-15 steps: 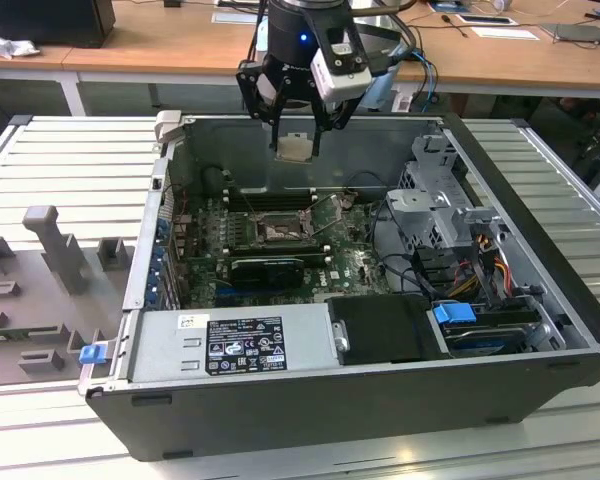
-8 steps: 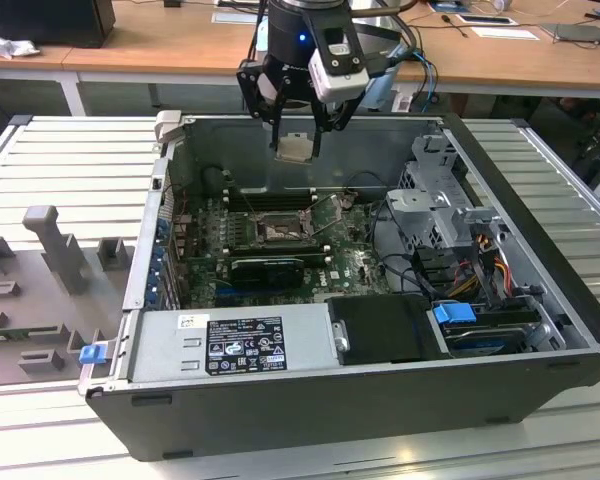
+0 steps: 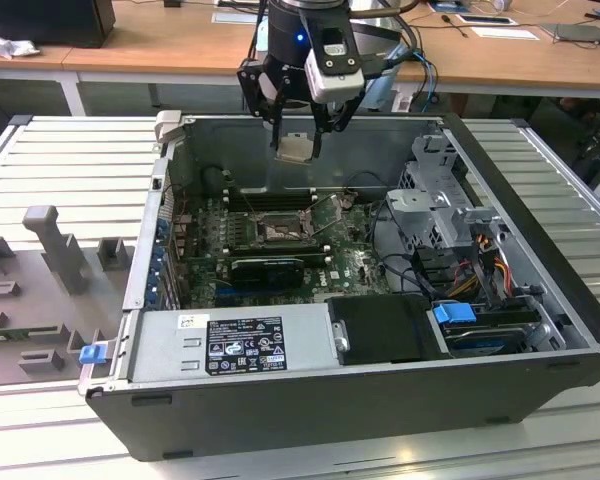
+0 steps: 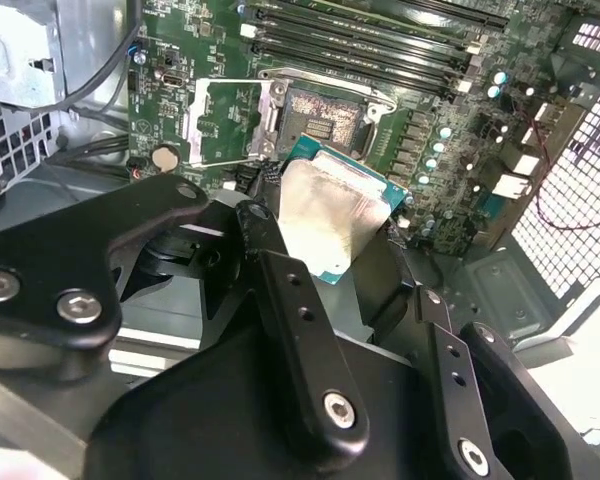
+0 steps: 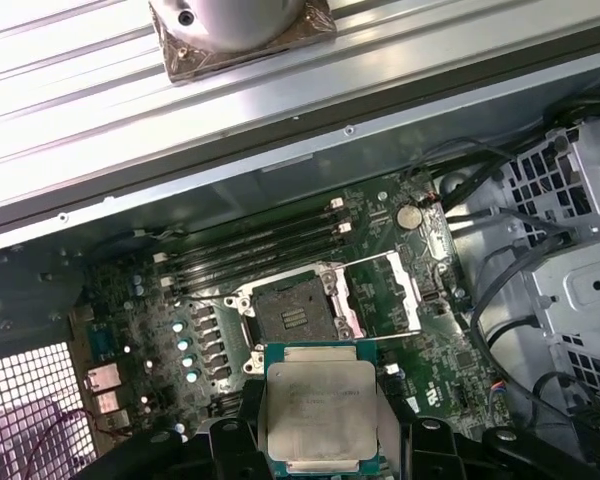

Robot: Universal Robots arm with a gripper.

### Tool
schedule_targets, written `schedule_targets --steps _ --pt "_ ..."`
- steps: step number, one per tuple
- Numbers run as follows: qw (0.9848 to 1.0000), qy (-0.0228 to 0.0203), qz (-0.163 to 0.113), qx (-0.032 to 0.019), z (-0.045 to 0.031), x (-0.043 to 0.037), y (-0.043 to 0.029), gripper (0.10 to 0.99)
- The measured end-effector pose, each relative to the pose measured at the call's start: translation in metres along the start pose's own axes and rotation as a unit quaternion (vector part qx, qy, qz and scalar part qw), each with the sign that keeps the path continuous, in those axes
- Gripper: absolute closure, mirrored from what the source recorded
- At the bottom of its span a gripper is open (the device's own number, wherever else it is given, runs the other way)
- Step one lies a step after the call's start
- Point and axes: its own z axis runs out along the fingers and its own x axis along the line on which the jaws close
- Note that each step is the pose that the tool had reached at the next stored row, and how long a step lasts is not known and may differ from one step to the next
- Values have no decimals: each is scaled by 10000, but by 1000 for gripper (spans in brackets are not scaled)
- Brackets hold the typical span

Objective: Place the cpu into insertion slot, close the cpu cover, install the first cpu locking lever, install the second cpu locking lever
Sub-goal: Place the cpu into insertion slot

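While the big slatted metal table (image 3: 70, 150) takes up most of the exterior view, the main thing sitting on it is a black PC case (image 3: 310, 400) lying on its side with the panel off, so you can look straight into it. Along the near wall of the case there's the grey power supply (image 3: 230, 345), and on the exterior view's right is the metal drive cage (image 3: 435, 200) with a bunch of cables around it. The green motherboard (image 3: 350, 265) lies flat on the floor of the case. The gripper (image 3: 298, 140) hangs over the far side of the case, and its black fingers (image 4: 290, 300) are pinching the cpu (image 3: 294, 149) by two opposite edges, silvery top facing away from the board. So the chip is up in the air, clear of the board and not touching anything but the fingers. In both wrist views the insertion slot (image 5: 292, 318) sits bare and open just past the cpu (image 5: 318, 410), with its contact field showing. The cpu cover (image 5: 410, 295) is flipped open, hinged up beside the slot rather than lying over it. The RAM slots (image 5: 255, 250) run along the other side of the socket, and a small coin battery (image 5: 409, 214) sits on the board near the cover.
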Motion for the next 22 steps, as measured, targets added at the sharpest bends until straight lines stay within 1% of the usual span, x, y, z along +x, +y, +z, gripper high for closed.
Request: schedule_targets --steps 11,16,22 --pt "9996 -24 265 -5 1 0 0 557" --pt "9991 -38 427 -8 1 0 0 557" --pt "9980 -55 623 -12 2 0 0 557"
